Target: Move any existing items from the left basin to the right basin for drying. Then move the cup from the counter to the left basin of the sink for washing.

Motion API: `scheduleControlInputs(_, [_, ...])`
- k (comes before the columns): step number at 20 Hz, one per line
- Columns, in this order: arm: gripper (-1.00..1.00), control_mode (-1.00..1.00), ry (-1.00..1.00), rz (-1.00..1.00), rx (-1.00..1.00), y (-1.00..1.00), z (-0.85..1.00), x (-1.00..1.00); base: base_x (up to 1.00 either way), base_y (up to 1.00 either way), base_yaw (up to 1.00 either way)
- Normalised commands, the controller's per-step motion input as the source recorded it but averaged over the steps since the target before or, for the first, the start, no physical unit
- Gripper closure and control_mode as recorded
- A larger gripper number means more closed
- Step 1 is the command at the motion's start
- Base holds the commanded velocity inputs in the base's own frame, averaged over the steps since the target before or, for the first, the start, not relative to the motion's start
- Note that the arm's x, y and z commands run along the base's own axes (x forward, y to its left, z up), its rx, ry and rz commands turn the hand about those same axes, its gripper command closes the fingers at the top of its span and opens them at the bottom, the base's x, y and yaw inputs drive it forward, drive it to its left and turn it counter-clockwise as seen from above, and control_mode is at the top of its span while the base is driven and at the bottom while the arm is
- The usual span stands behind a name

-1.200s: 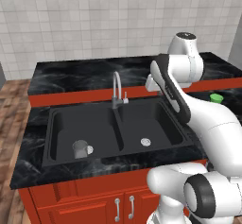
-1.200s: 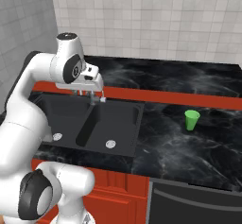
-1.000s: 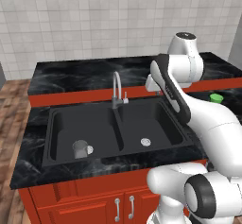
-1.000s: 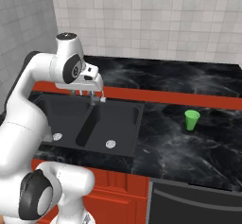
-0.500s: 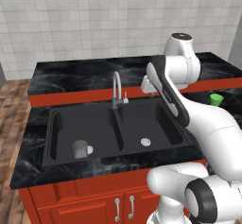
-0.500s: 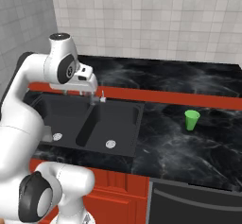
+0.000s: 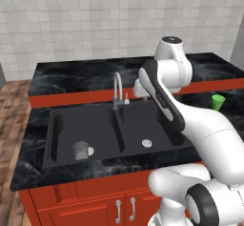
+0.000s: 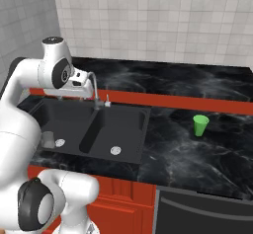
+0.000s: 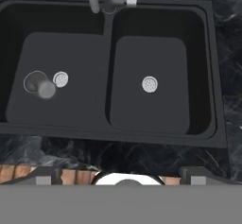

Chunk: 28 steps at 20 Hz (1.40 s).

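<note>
Grey tumbler (image 9: 39, 84) upright in the left basin (image 9: 56, 57), just beside the round silver drain (image 9: 60, 79), near that basin's front-left part; same tumbler (image 7: 81, 150) seen from the left base view, low in the tub. Right basin (image 9: 151, 57) holding nothing but its own drain (image 9: 150, 83). Silver tap (image 7: 117, 89) rising at the divider of the black sink (image 7: 62, 115).

Green cup (image 8: 200, 125) upright on the black marble counter (image 8: 197, 154), well to the right of the sink, apart from everything else; also glimpsed past the arm (image 7: 218, 101) in the left base view.

Fingers (image 9: 121, 176) spread wide, empty, pinching nothing, tips far apart at the bottom corners of the hand view. Hand raised above the sink's front edge, looking straight down over both basins, well clear of the tumbler. Red cabinets (image 7: 95, 206) below the counter, tiled wall (image 8: 148, 20) behind.
</note>
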Motion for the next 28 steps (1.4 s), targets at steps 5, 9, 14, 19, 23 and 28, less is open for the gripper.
scheduleControlInputs(5, [-1.00,-1.00,0.00,0.00,0.00,0.25,-0.13,-0.10,0.00,0.00,0.00])
scheduleControlInputs(9, [-1.00,-1.00,0.00,0.00,0.00,0.23,-0.14,-0.13,0.00,0.00,0.00])
scheduleControlInputs(14, [-1.00,-1.00,0.00,0.00,0.00,0.24,-0.14,-0.12,0.00,0.00,0.00])
scheduleControlInputs(19, [-1.00,-1.00,0.01,0.00,0.00,0.23,-0.15,-0.06,0.00,0.00,0.00])
scheduleControlInputs(23, [-1.00,-1.00,0.02,0.00,0.00,0.21,-0.16,-0.02,0.00,0.00,0.00])
scheduleControlInputs(28, [-1.00,-1.00,0.02,0.00,0.00,0.21,-0.15,-0.05,0.00,0.00,0.00])
